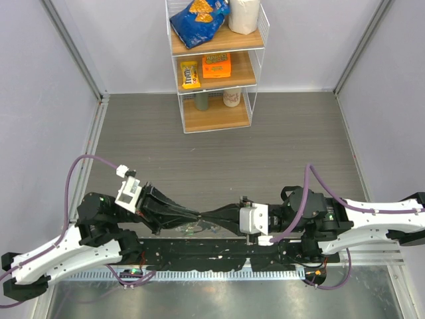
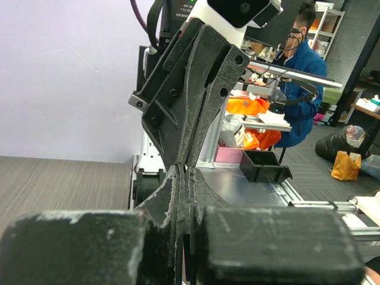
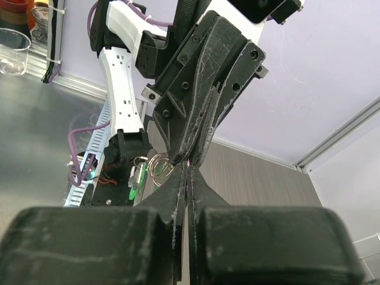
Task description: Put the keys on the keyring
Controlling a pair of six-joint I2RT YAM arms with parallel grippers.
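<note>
Over the near edge of the table [image 1: 279,159], note the right gripper [image 3: 185,176] pinched closed, the keyring [image 3: 157,167] and a green key [image 3: 137,183] dangling just beside its tips, and the left gripper [image 3: 180,158] closed tip to tip against it. Unclear which pinch bears the ring. Judged step: threading; next, steady the ring and feed a key on, slackening the right pinch first.

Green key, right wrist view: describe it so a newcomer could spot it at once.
Find where the left end effector and right end effector meet tip to tip. Just left of that point in the right wrist view is the silvery keyring, with the green key beside it. Its bright green head stands out against the bare metal loops.
</note>
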